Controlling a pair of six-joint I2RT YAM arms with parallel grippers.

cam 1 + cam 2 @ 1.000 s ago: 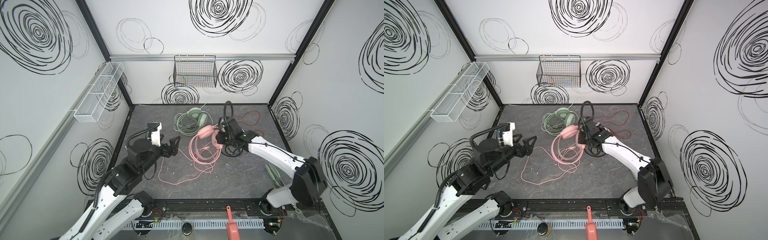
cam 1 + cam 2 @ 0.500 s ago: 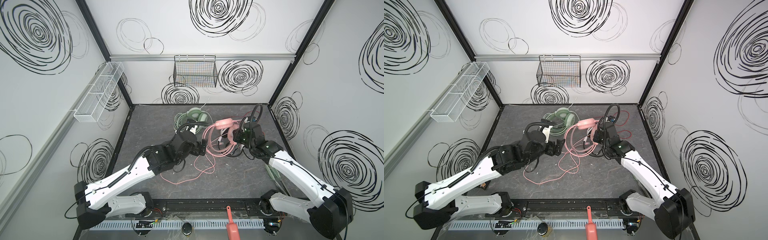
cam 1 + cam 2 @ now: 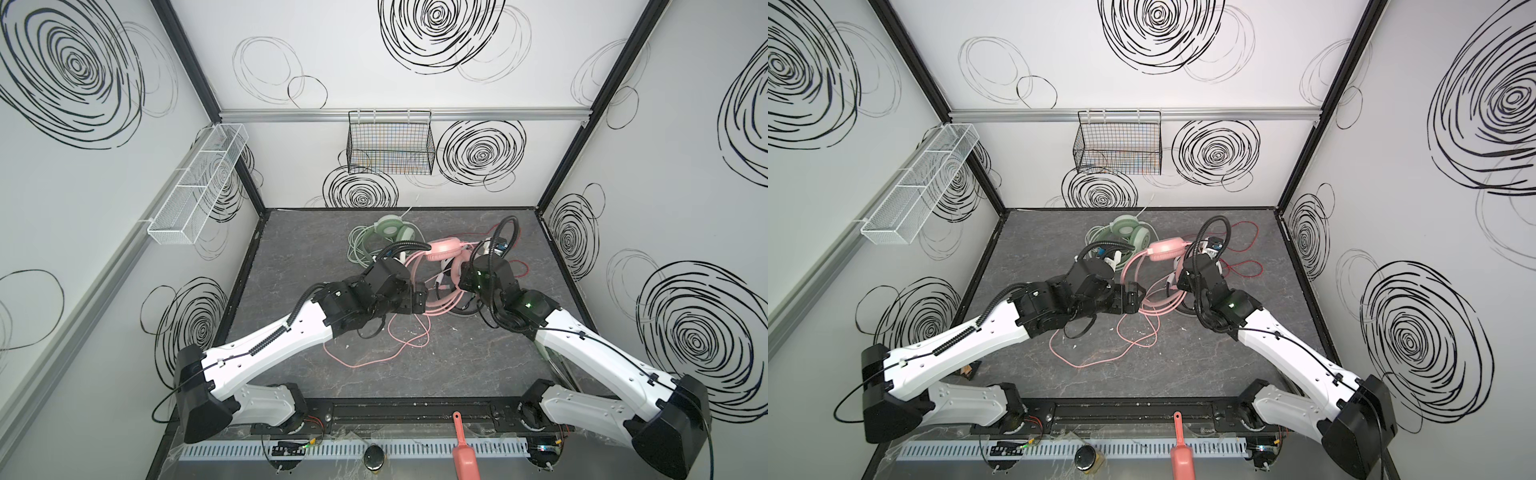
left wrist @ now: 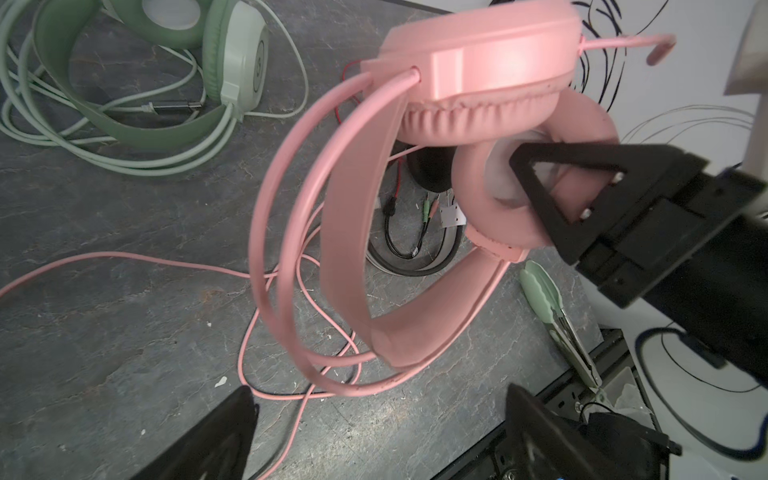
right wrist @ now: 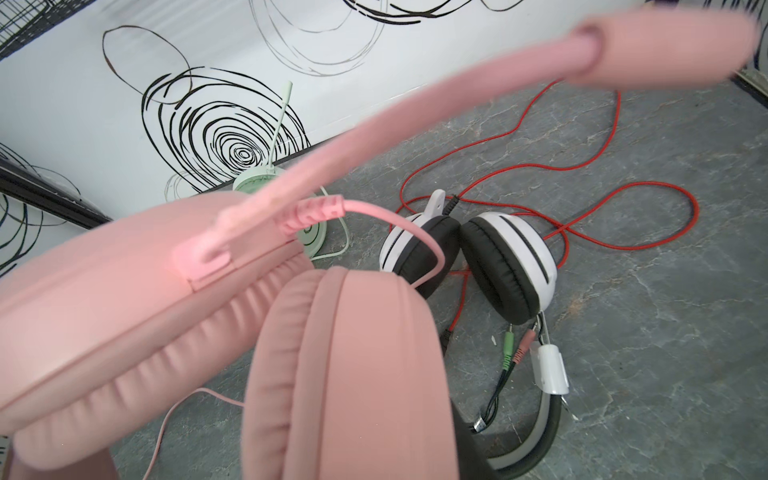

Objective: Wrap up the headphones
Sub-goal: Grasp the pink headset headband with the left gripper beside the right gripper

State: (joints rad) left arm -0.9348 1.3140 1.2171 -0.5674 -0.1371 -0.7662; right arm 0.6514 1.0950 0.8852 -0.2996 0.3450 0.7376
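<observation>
Right gripper clamped on one ear cup of the pink headset, which hangs off the table, mid-rear. Left gripper spread wide, gripping nothing, just beside the hanging headband and pink cable loops. Green headset by the back wall. White-and-black headset under the pink one, red cable toward the right edge. Front of the table open apart from trailing pink cable and green-tipped tongs at the right.

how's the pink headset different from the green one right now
The pink headset is held up off the table, clamped at an ear cup by the right gripper; the green headset lies flat, untouched. The pink cable trails loosely across the table; the green cable sits in loops by its headset. Both are wired over-ear headsets with mic booms.
</observation>
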